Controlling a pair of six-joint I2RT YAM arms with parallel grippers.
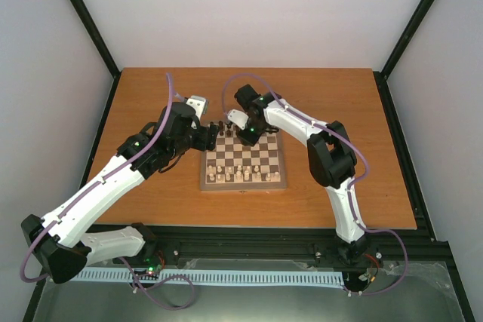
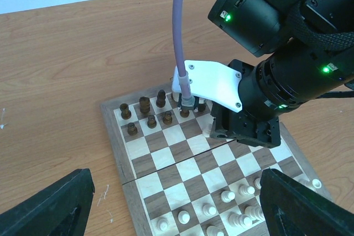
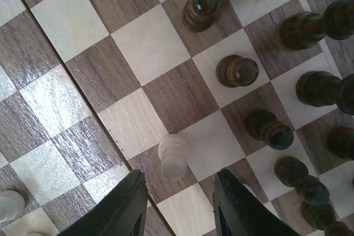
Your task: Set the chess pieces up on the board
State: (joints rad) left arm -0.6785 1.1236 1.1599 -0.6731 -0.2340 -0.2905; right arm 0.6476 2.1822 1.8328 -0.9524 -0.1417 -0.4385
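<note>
Okay: right end effector (image 3: 178, 185) is low over the board (image 1: 243, 187), on its far half among the dark pieces (image 3: 237, 71). Jaws are spread, nothing pinched.

What matters: one stray pale pawn (image 3: 173, 156) stands just ahead of the tips, lined up with the gap, and the gap is wider than the pawn. The pawn is upright, its long axis vertical and nearly along my wrist view, so I mostly see its head. Can't tell its base square; it looks close to where squares meet. Nearest dark piece is near it, not touching.

Also, left end effector (image 2: 177, 216) is spread wide and empty, hanging by the board's left edge near the far corner. It's well apart from the pawn, with the right wrist body between them. Right arm is the nearer one by far.

Other pale pieces (image 1: 240, 173) stand along the board's near rows. The board sits mid worktop (image 1: 339, 111).

My read: this pawn belongs toward the board's near edge. Next I ease forward and down a touch, then close on the head. Risk is a tip clipping a dark neighbour, or tipping the pawn if I close off-centre.
</note>
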